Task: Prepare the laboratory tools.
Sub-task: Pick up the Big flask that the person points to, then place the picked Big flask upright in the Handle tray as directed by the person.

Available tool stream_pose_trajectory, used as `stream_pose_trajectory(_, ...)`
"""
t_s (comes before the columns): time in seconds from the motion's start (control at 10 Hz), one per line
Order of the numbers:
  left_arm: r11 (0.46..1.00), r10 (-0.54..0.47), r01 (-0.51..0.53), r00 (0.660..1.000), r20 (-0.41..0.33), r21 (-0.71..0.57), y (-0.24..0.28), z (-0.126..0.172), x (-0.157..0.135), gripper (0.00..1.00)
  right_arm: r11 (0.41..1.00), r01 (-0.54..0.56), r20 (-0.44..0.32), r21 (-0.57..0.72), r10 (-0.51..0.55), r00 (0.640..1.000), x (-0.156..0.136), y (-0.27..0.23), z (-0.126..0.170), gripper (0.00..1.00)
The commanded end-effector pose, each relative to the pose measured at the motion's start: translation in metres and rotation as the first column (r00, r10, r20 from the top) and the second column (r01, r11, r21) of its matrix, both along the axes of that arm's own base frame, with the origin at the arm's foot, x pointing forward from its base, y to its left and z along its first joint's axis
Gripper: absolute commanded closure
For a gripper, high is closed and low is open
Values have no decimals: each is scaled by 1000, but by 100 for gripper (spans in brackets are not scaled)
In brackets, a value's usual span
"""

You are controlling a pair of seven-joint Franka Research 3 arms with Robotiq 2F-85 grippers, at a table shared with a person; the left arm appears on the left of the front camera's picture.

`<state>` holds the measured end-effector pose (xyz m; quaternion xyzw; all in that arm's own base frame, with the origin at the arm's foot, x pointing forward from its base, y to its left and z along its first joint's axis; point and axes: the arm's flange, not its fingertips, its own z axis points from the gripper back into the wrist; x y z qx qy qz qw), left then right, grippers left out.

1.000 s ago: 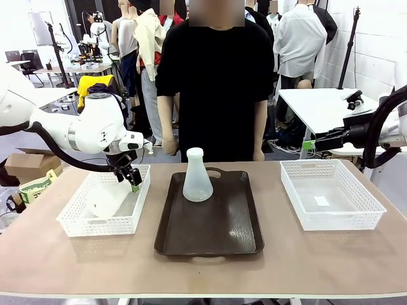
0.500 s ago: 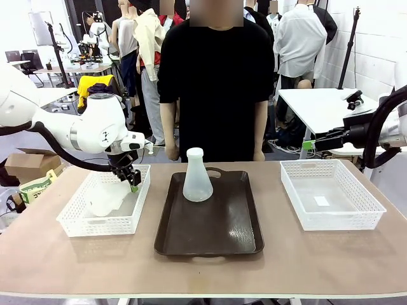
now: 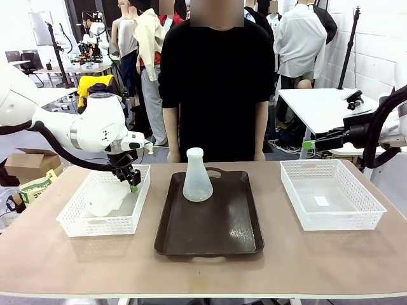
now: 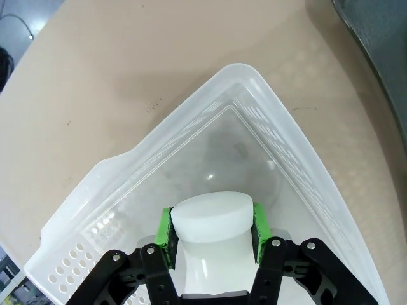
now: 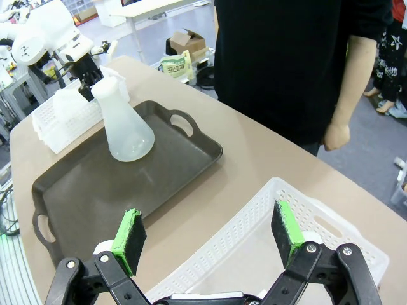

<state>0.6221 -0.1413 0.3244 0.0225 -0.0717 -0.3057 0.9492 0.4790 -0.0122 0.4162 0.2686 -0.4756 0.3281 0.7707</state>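
Observation:
One frosted conical flask (image 3: 197, 179) stands upright on the dark brown tray (image 3: 219, 238); the right wrist view has this flask (image 5: 127, 130) at its upper left. The second flask (image 3: 105, 198) leans tilted inside the left white mesh basket (image 3: 73, 223), neck up toward the right. My left gripper (image 3: 131, 180) is shut on that neck, and the left wrist view shows the flask's mouth (image 4: 212, 217) pinched between the green pads (image 4: 165, 230). My right gripper (image 3: 309, 145) hangs open above the right white mesh basket, and in its own view my right gripper (image 5: 208, 234) holds nothing.
A second white mesh basket (image 3: 369, 213) sits at the right with a small paper slip inside. A person in black (image 3: 216, 76) stands at the far edge behind the tray, arms down. Bare table runs along the front edge.
My left gripper has closed on the flask's neck. The tray flask and right arm have not moved.

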Motion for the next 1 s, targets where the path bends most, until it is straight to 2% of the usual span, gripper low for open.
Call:
stream_pose_trajectory(0.0,1000,-6,6,1000,10,2,0,0,0,100,1000,2,-19,-15,-2,1000,0,0,0,0)
stream_pose_trajectory(0.9,1000,-6,6,1000,10,2,0,0,0,100,1000,2,-19,-15,-2,1000,0,0,0,0)
